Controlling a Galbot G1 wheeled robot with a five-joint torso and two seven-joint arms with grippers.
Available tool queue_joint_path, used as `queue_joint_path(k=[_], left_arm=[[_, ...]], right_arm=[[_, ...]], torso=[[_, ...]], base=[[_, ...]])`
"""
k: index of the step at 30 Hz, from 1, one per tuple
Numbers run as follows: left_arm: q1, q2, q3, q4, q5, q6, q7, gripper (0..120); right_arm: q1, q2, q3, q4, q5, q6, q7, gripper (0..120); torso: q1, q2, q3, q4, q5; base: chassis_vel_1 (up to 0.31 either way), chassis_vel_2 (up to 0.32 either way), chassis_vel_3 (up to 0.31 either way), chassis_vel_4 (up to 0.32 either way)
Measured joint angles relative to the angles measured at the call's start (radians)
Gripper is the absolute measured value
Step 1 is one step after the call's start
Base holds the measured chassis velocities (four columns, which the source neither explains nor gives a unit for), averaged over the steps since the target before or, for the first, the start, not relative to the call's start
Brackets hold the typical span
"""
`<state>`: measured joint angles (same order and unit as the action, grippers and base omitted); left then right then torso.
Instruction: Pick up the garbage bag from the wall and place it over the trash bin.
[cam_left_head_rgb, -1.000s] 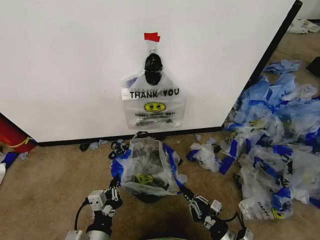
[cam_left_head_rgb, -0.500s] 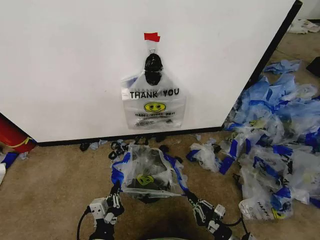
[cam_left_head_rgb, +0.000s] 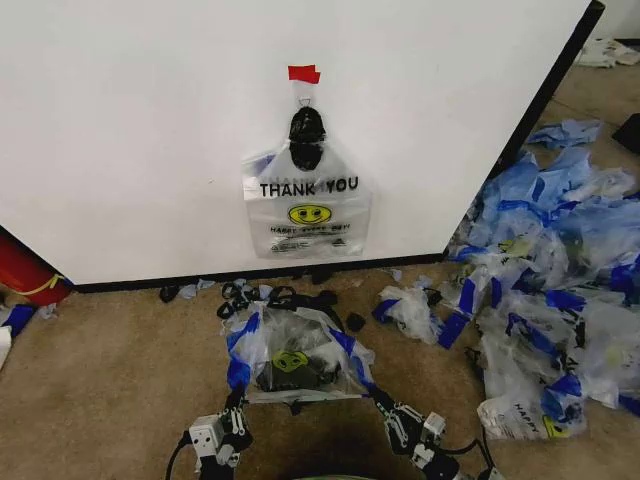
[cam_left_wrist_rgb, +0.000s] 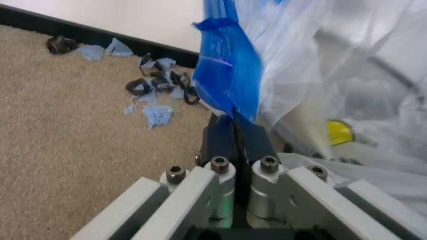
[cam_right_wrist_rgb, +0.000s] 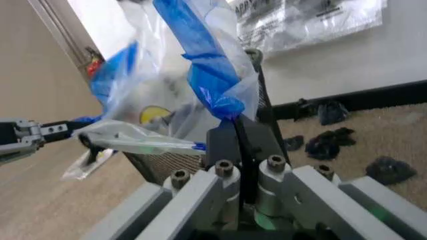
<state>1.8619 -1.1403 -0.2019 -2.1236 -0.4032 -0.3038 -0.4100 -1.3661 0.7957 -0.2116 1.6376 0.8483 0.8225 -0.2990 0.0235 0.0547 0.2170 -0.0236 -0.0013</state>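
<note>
- Bag plastic sits pinched in both grippers: the left gripper (cam_left_wrist_rgb: 235, 131) has its fingers pressed together on a blue handle of the garbage bag (cam_left_head_rgb: 293, 350), the handle rising straight out from between the fingertips.
- The right gripper (cam_right_wrist_rgb: 240, 135) is likewise clamped on the bag's other blue handle, the crumpled blue strip standing up from the closed fingers.
- In the head view the left gripper (cam_left_head_rgb: 232, 405) is at the bag's near-left corner and the right gripper (cam_left_head_rgb: 382, 402) at its near-right corner, with the bag stretched between them.
- The garbage bag lies spread over the trash bin (cam_left_head_rgb: 296, 374), whose dark mesh shows through the clear plastic; the right wrist view shows the bin's mesh wall (cam_right_wrist_rgb: 167, 161) just beside the fingers.
- A yellow smiley face on the held bag faces up; no lettering on it can be read.
- On the wall (cam_left_head_rgb: 140, 130) another clear bag (cam_left_head_rgb: 307, 205) hangs from a black hook under a piece of red tape (cam_left_head_rgb: 303, 73); it reads "THANK YOU" in black above a yellow smiley, with smaller print below too small to read.
- A heap of blue-and-clear bags (cam_left_head_rgb: 550, 290) lies on the carpet to the robot's right, near the bin but apart from it.
</note>
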Motion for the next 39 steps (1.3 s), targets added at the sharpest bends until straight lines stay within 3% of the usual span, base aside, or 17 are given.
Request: queue_joint_path(k=[22, 39], left_arm=[[-0.079, -0.008, 0.006, 0.109, -0.038, 0.004, -0.004, 0], [-0.138, 0.005, 0.013, 0.183, -0.064, 0.01, -0.003, 0]], right_arm=[[0.11, 0.079, -0.032, -0.14, -0.019, 0.0, 0.027, 0], [0.186, 0.086, -0.063, -0.223, -0.024, 0.0, 0.047, 0]], torso=[[0.0, 0.0, 0.0, 0.0, 0.0001], [0.0, 0.0, 0.0, 0.0, 0.0002]], base=[[0.0, 0.0, 0.0, 0.0], [0.0, 0.0, 0.0, 0.0]])
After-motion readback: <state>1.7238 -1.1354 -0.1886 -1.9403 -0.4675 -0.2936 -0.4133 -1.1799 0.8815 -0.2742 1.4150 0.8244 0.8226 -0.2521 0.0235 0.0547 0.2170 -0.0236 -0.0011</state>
